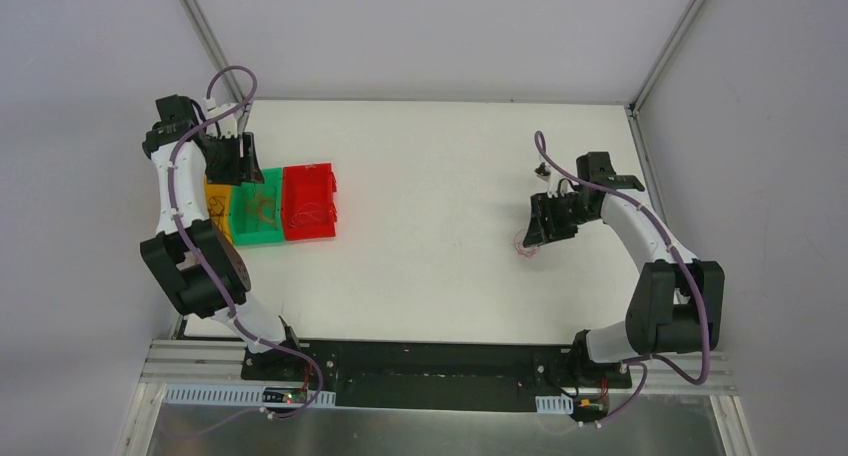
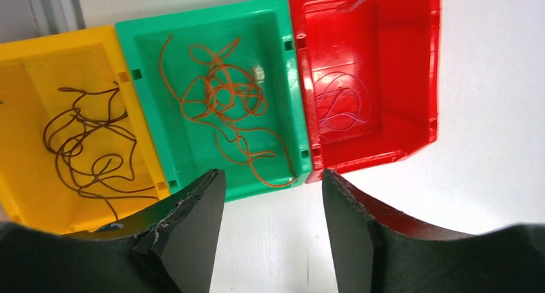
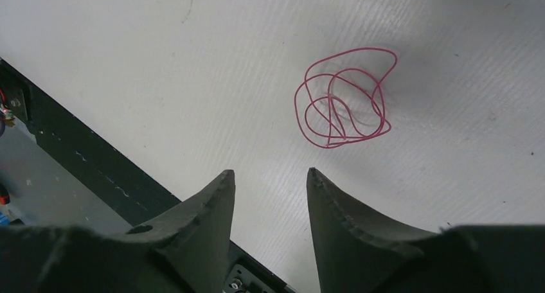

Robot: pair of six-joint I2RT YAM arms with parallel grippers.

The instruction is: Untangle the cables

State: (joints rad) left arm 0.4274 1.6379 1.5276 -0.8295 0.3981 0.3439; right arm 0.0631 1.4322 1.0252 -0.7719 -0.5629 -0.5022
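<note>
A thin red cable (image 3: 344, 99) lies coiled on the white table, just under the fingertips of my right gripper (image 3: 270, 174), which is open and empty above it. It shows faintly in the top view (image 1: 526, 244) beside the right gripper (image 1: 540, 231). My left gripper (image 2: 273, 177) is open and empty, hovering over the far edge of three bins (image 1: 228, 161). Dark cables (image 2: 90, 145) lie in the yellow bin (image 2: 26, 68). Orange cables (image 2: 222, 100) lie in the green bin (image 2: 144, 74). A thin red cable (image 2: 344, 106) lies in the red bin (image 2: 411, 62).
The three bins (image 1: 270, 204) stand side by side at the table's left. The dark front edge of the table (image 3: 96, 171) and the mounting rail (image 1: 420, 361) run along the near side. Frame posts stand at the back corners.
</note>
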